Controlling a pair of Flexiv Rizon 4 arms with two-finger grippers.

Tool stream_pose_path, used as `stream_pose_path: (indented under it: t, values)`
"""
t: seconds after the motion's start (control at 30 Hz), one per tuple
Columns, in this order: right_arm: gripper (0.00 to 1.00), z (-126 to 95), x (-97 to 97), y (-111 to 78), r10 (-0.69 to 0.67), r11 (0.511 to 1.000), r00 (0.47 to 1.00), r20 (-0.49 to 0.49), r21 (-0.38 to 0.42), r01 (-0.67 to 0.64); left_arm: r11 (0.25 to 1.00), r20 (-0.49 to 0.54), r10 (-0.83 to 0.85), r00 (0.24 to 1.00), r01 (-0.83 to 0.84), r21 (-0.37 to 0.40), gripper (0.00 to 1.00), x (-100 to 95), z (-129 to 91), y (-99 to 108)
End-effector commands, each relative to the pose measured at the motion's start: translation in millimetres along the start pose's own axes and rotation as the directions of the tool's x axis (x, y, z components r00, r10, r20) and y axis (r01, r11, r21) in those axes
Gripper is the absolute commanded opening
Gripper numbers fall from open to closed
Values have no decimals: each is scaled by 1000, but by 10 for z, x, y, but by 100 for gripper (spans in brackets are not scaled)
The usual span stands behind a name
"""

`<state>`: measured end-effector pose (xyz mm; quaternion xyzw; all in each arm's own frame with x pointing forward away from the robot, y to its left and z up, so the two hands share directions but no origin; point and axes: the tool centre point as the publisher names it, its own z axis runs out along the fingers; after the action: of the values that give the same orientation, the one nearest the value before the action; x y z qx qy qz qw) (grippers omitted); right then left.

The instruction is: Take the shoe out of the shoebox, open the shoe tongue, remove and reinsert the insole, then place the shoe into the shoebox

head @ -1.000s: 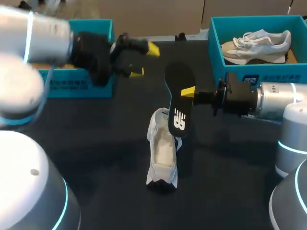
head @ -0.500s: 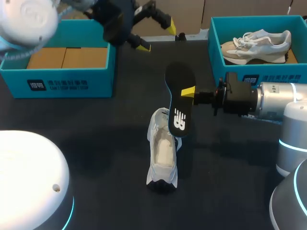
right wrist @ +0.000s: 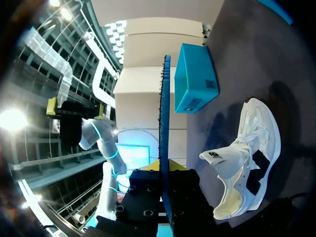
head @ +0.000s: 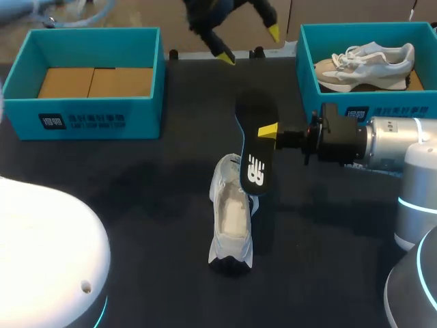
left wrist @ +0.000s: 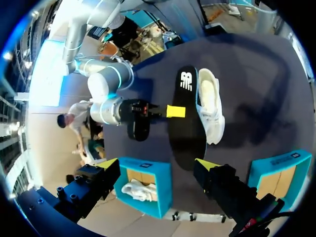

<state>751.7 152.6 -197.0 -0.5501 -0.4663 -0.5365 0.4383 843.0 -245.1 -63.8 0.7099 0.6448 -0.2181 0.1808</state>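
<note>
Head view: right hand (head: pixel 268 131) apparently pinches insole (head: pixel 251 156).

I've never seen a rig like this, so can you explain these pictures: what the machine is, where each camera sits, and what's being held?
This is a robot with two arms at a dark table. Each arm ends in a gripper with two yellow-tipped fingers. One picture looks down from above and behind the robot. The two round pictures come from a camera on each wrist, looking out along the fingers.

The right gripper is shut on a black insole, holding it close by a white shoe that lies on the table. In the right wrist view the insole shows edge-on. The left gripper hangs open and empty over the table's far side.

The left shoebox has no shoe in it. The right shoebox holds a second shoe.
</note>
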Motion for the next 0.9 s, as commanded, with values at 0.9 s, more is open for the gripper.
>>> stream_pose_path:
  t: [0.9]
  values:
    - [0, 18, -6, -8, -1, 1000, 1000, 0, -3, 1, 996, -489, -33, 872, 68, 55, 100, 45, 241, 148]
